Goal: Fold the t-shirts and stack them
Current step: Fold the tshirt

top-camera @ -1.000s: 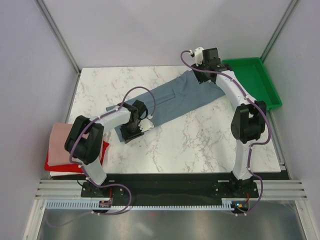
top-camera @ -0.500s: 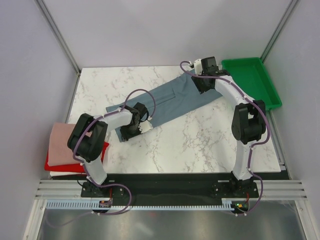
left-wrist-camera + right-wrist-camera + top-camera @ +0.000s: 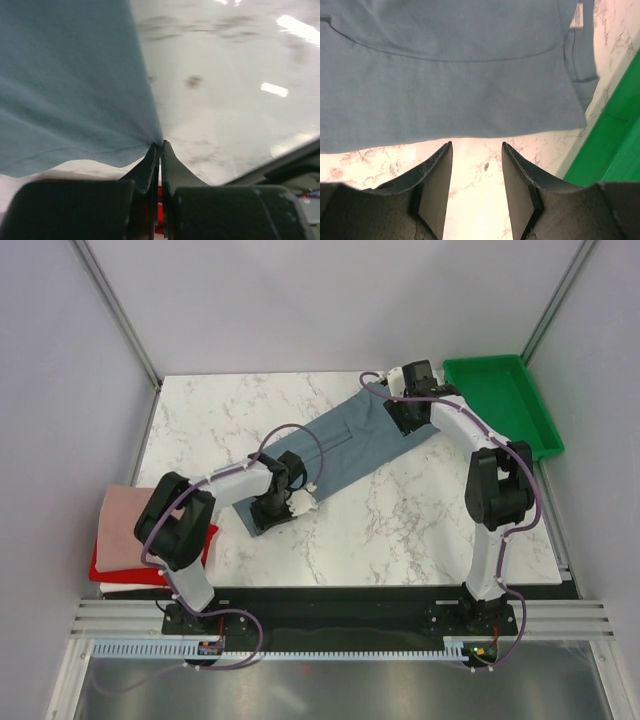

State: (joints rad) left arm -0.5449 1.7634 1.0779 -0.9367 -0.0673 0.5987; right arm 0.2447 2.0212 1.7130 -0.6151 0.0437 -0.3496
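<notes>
The slate blue-grey t-shirt (image 3: 345, 440) lies in a long diagonal band across the marble table. My left gripper (image 3: 262, 518) is shut on its near-left hem corner; the left wrist view shows the fabric (image 3: 75, 85) pinched at the fingertips (image 3: 160, 146) and pulled taut just above the table. My right gripper (image 3: 402, 420) is open over the shirt's far-right end. In the right wrist view it (image 3: 476, 150) is empty, with bare marble between the fingers and the shirt's edge (image 3: 450, 95) and white label (image 3: 577, 15) just ahead. Folded pale pink (image 3: 125, 518), red (image 3: 105, 565) and white (image 3: 125, 588) shirts are stacked at the left.
The green plastic tray (image 3: 500, 400) stands at the far right of the table, close beside the right gripper, and its wall shows in the right wrist view (image 3: 620, 125). The folded stack overhangs the table's left edge. Grey walls enclose the workspace.
My left gripper has moved right and nearer, dragging the shirt's hem corner with it. My right gripper has come down from the table's far edge to the shirt's far-right end.
</notes>
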